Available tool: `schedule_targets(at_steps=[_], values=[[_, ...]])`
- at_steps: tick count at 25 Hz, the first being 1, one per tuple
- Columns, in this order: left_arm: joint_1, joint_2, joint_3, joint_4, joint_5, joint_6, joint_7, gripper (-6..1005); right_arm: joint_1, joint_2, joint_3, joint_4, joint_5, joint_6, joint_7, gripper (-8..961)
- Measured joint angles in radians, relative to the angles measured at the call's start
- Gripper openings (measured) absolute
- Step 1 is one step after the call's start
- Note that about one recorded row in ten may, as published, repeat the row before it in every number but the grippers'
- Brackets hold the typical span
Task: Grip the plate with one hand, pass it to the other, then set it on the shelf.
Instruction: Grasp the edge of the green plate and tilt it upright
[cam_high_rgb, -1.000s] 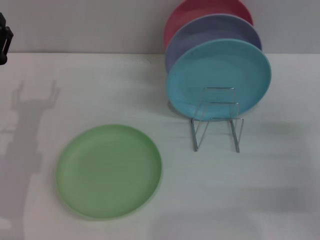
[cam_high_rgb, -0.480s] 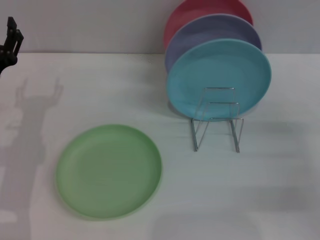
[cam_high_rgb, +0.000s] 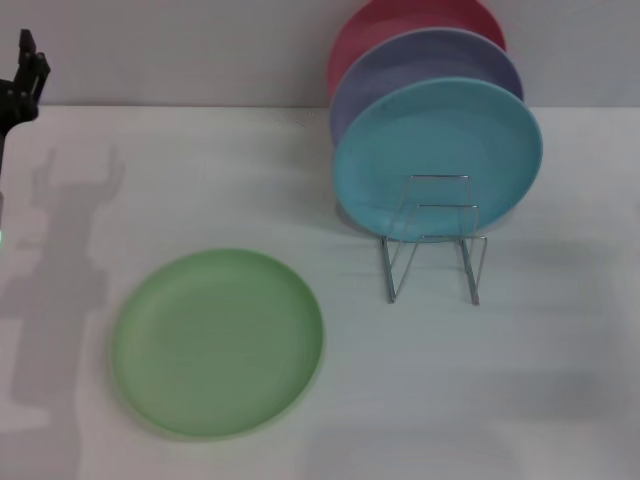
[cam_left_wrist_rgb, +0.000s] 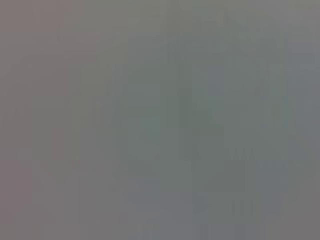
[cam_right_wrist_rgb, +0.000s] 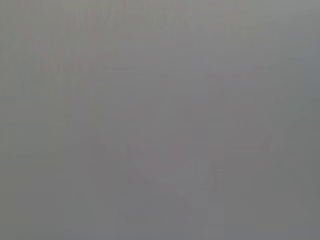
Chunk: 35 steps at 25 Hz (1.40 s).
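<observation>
The light green plate (cam_high_rgb: 218, 342) lies flat on the white table at the front left. My left gripper (cam_high_rgb: 20, 75) shows only as a black piece at the far left edge, high above the table and well back and left of the plate. Its shadow on the table shows two prongs spread apart, so it looks open and empty. The chrome wire shelf (cam_high_rgb: 432, 240) stands to the right of the plate, its front slot bare. My right gripper is out of view. Both wrist views show only plain grey.
A turquoise-blue plate (cam_high_rgb: 437, 150), a lavender plate (cam_high_rgb: 430, 60) and a pink-red plate (cam_high_rgb: 400, 20) stand upright one behind another in the shelf. The table's (cam_high_rgb: 560, 360) back edge meets a grey wall.
My left gripper has come slightly farther into view at the left edge and sunk a little; its shadow on the table has shifted with it. The plate has not moved.
</observation>
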Motion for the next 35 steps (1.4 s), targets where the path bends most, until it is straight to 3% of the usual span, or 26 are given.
schedule_targets(at_steps=[4,5,6,7,9,10,13,14,15,19,20,22,25,26,31,35], values=[[0.023,0.01,-0.043,-0.065,0.004,-0.044,0.048,863,0.006,0.001,0.0,0.0,0.0,0.0,0.0,600],[0.095,0.03,-0.172,-0.24,0.062,-0.197,0.098,863,0.01,0.001,-0.001,0.0,0.0,0.001,0.0,600],[0.095,0.03,-0.172,-0.24,0.062,-0.197,0.098,863,0.01,0.001,-0.001,0.0,0.0,0.001,0.0,600],[0.155,0.028,-0.283,-0.358,0.134,-0.339,0.1,863,0.011,0.001,-0.002,0.0,0.0,0.001,0.0,600],[0.165,0.027,-0.305,-0.382,0.148,-0.366,0.1,864,0.013,0.001,-0.003,0.0,0.0,0.001,0.0,600],[0.212,0.015,-0.384,-0.472,0.204,-0.486,0.096,864,0.015,0.001,-0.003,0.0,0.0,0.002,0.0,600],[0.271,-0.001,-0.465,-0.599,0.261,-0.661,0.094,864,0.016,0.002,-0.003,-0.001,0.0,0.002,0.0,600],[0.271,-0.001,-0.465,-0.599,0.261,-0.661,0.094,864,0.017,0.001,-0.002,-0.002,0.0,0.002,0.0,600],[0.3,-0.007,-0.5,-0.671,0.284,-0.771,0.097,864,0.017,0.001,-0.001,-0.003,0.0,0.002,0.0,600],[0.341,-0.01,-0.57,-0.805,0.315,-1.022,0.099,864,0.018,0.001,0.002,-0.004,0.001,0.004,0.0,600],[0.358,-0.01,-0.611,-0.866,0.321,-1.16,0.1,864,0.021,0.001,0.01,-0.005,0.001,0.004,0.0,600],[0.365,-0.01,-0.629,-0.89,0.323,-1.223,0.1,864,0.022,0.0,0.014,-0.007,0.001,0.004,-0.001,600],[0.397,-0.014,-0.704,-1.0,0.324,-1.486,0.102,863,0.03,-0.004,0.031,-0.013,0.001,0.004,-0.009,600],[0.397,-0.014,-0.704,-1.0,0.324,-1.486,0.102,863,0.03,-0.004,0.031,-0.013,0.001,0.004,-0.009,600],[0.424,-0.026,-0.799,-1.145,0.325,-1.81,0.128,863,0.036,-0.006,0.072,-0.025,0.001,0.004,-0.007,600],[0.417,-0.029,-0.873,-1.196,0.319,-2.01,0.122,863,0.04,-0.005,0.089,-0.025,0.001,0.003,-0.012,600]])
